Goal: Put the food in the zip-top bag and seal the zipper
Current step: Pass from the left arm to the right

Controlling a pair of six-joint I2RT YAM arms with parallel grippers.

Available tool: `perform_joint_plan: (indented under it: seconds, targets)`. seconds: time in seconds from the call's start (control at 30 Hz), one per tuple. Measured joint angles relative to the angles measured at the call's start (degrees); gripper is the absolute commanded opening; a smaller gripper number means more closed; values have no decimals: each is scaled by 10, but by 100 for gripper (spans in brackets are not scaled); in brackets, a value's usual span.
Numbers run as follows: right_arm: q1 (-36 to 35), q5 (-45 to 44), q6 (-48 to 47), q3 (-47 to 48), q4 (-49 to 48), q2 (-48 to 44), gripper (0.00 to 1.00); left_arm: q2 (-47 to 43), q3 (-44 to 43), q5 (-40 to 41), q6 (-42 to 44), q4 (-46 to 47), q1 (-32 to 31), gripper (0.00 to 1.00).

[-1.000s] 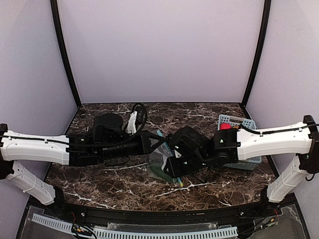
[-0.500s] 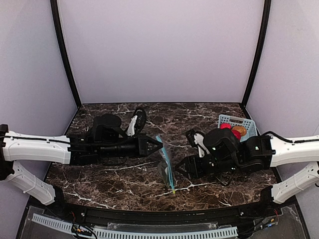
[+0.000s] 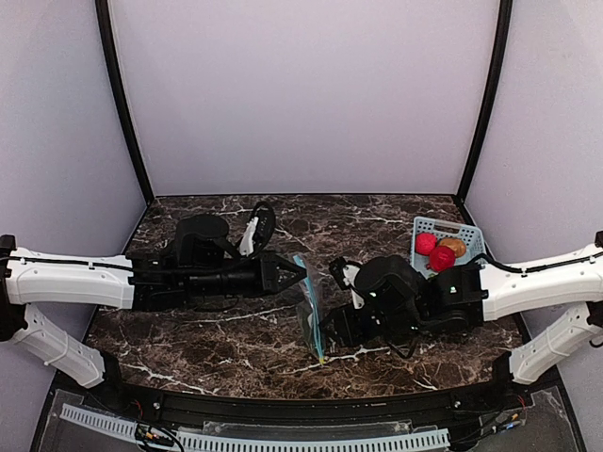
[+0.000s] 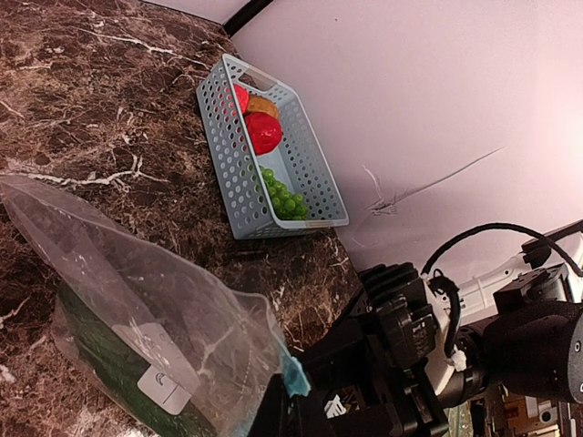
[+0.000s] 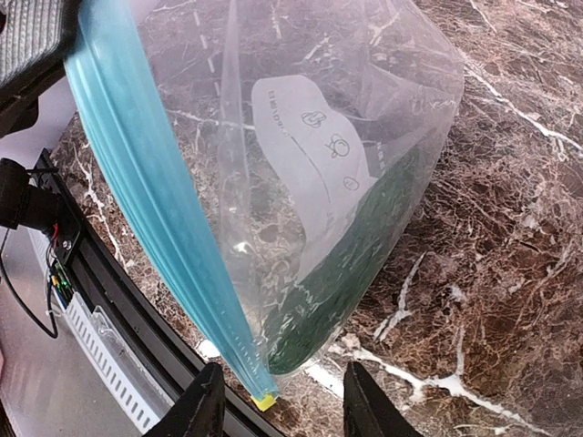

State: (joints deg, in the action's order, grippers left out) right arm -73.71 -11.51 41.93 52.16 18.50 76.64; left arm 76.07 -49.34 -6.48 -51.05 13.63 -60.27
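The zip-top bag point(image 3: 310, 315) hangs edge-on over the table's middle, with a dark green patch low inside it. My left gripper point(image 3: 300, 271) is shut on the far end of the teal zipper point(image 4: 293, 375). In the right wrist view the zipper point(image 5: 150, 205) runs diagonally down the bag point(image 5: 346, 137) to a yellow tab. My right gripper point(image 5: 282, 410) is open, its fingers point(image 5: 205, 410) straddling the bag's near lower end without touching it; it also shows in the top view point(image 3: 326, 331). The food lies in the basket: two red fruits point(image 4: 262, 134), an orange one point(image 4: 263, 106) and green grapes point(image 4: 283, 197).
The light-blue basket point(image 3: 468, 235) stands at the back right, behind my right arm. The black front rail point(image 5: 137, 346) runs just below the bag's lower end. Purple walls close in the marble table point(image 3: 188, 339) on three sides.
My right arm pulled back from over the bag, then moved left and low to the bag's near end. The bag went from spread between both grippers to hanging edge-on from my left gripper.
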Motion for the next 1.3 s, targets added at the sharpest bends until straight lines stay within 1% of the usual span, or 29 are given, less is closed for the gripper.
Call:
perform_joint_plan:
  seconds: [0.13,0.37,0.53,0.7,0.8,1.0,1.3]
  targets:
    - [-1,1,1,1,-8,6,40,2,0,-1,0,0,0,1]
    - [-5,3,0,1,-19,7,47,9,0,-2,0,0,1,1]
    - [-10,7,-1,1,-27,-3,47,10,0,-2,0,0,3,1]
    - [-12,8,4,-2,-32,-5,41,10,0,-2,0,0,3,1]
    - [-13,8,6,-2,-33,0,34,10,0,-2,0,0,3,1]
    - [-13,7,12,-2,-31,23,26,10,0,-4,0,0,4,1]
    - [-13,-2,21,-2,-28,38,10,10,0,-6,0,0,4,1]
